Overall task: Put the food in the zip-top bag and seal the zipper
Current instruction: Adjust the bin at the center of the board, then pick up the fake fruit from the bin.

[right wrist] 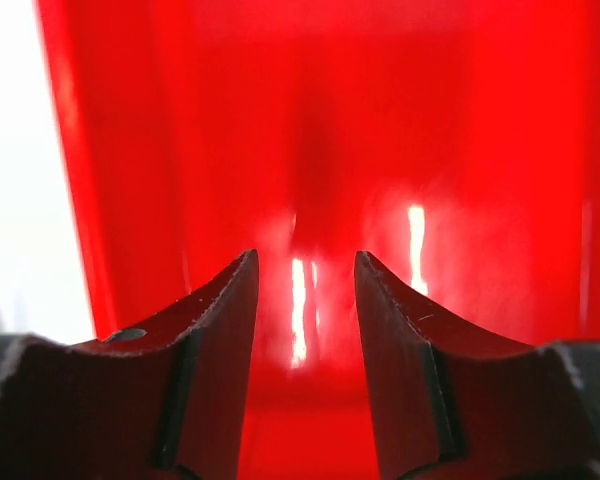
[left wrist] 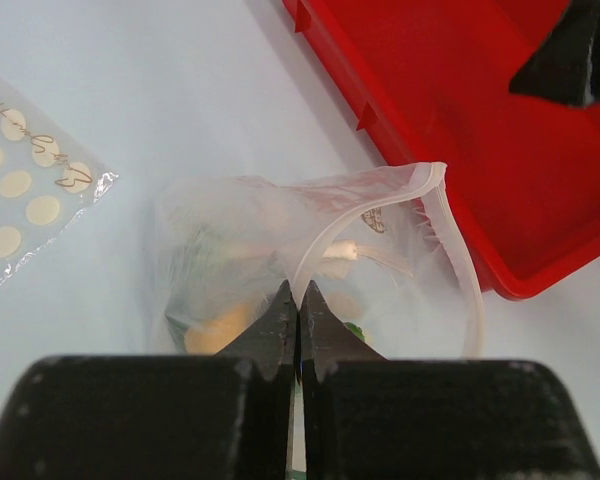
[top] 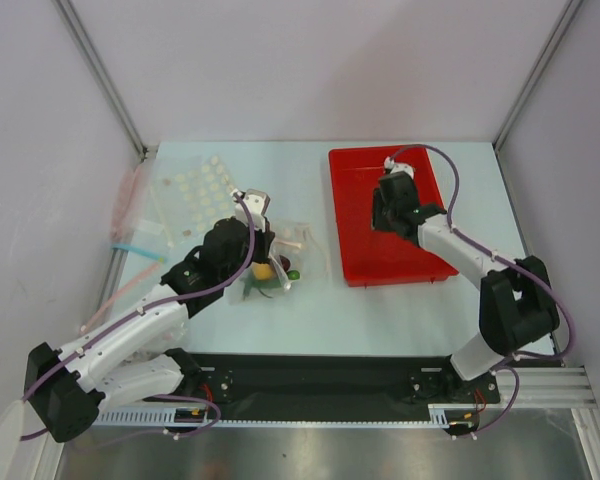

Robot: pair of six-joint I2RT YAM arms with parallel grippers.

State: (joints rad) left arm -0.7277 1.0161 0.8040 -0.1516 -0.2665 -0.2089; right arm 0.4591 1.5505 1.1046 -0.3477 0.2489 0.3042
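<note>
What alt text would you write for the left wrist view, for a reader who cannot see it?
Two black fingers pressed together pinch the rim of a clear bag holding yellow and green food. A red tray lies at upper right and a dotted bag at left, on a pale table.

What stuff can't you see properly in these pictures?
Food in the zip-top bag: left wrist view, cloudy plastic and the left hand hide most.
Slider on the zipper: found in no view; top view, left arm covers part of the bag.
Red tray floor: right wrist view, blurred, glary.
Clear bags by the left wall: top view, too faint.
</note>
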